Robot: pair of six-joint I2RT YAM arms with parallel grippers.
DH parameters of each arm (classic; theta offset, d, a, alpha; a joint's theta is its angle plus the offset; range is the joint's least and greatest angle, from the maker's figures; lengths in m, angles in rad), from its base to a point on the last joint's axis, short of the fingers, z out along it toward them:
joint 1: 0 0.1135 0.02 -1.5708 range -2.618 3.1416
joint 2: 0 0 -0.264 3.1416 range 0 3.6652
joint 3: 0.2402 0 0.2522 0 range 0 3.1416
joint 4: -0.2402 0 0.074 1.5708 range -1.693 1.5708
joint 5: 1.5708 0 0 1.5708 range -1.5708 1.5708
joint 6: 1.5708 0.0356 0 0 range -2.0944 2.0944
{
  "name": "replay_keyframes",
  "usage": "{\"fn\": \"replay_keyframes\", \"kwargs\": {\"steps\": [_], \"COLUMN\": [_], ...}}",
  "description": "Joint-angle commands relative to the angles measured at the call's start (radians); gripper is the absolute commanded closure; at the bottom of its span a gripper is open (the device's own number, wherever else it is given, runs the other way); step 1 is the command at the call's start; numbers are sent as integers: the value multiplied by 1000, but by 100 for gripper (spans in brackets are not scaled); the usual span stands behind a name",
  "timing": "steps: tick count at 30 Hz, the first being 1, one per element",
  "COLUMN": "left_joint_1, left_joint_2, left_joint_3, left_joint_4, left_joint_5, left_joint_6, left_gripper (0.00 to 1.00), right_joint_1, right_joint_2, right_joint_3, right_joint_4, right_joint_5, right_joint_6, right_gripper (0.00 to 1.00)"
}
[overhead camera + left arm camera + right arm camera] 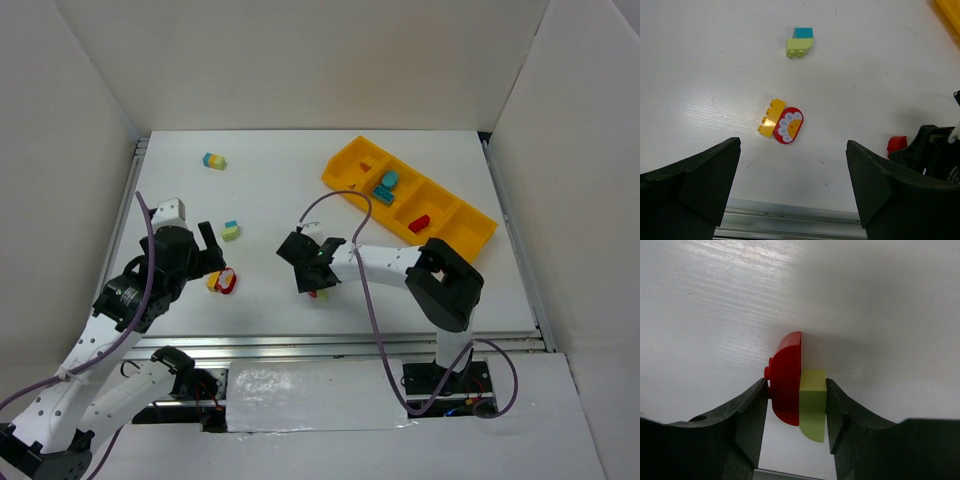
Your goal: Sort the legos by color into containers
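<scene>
Dark fingers (752, 422) of the right gripper (796, 392) stand about half open, pressed from both sides on a red and pale green clump (787, 385): one pad sits against the studded red face, the other against the green half. The clump looks to be on the table (715, 300) or barely off it; I cannot tell which. Seen from above, this grip is at mid-table, near the front edge and well short of the tray (345, 165). To its left the left gripper (792, 150) hangs wide open and holds nothing, with a yellow brick joined to a red flower-printed piece (781, 122) lying on the table just ahead of its fingers. Farther out lies a teal and yellow-green pair (800, 42), and near the far left edge a third mixed clump (214, 160), well apart from everything else. In the tray at far right, one compartment holds a small orange-yellow piece (367, 163), the next teal bricks (386, 184), the next a red brick (419, 223). By my judgement the sort is partly done, with a few bricks binned by colour. Four two-colour clumps are outside the tray, and each would need pulling apart before its halves can go to separate compartments.
</scene>
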Motion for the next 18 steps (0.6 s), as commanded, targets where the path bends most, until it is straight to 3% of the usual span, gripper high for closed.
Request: {"fn": "replay_keyframes", "kwargs": {"steps": [1, 3, 5, 6, 8, 13, 18], "left_joint_1": [5, 5, 5, 7, 5, 5, 5], "left_joint_2": [-1, -1, -1, -2, -7, -2, 29], "left_joint_3": [17, 17, 17, 17, 12, -69, -138], "left_joint_4": [28, 28, 31, 33, 46, 206, 394], "left_joint_5": [7, 10, 19, 42, 93, 411, 637], "left_joint_6": [28, 26, 17, 11, -15, -146, -259], "left_gripper": [1, 1, 0, 0, 1, 1, 1], "right_joint_1": [15, 12, 15, 27, 51, 157, 228], "right_joint_2": [-15, -29, -59, -73, -131, -304, -430], "right_joint_3": [-25, -37, -63, -70, -97, -221, -315], "right_joint_4": [25, 45, 94, 108, 162, 344, 458], "right_joint_5": [15, -9, -58, -62, -60, 23, 113], "right_joint_6": [16, -2, -46, -59, -114, -218, -260], "right_gripper": [54, 65, 93, 100, 100, 100, 100]}}
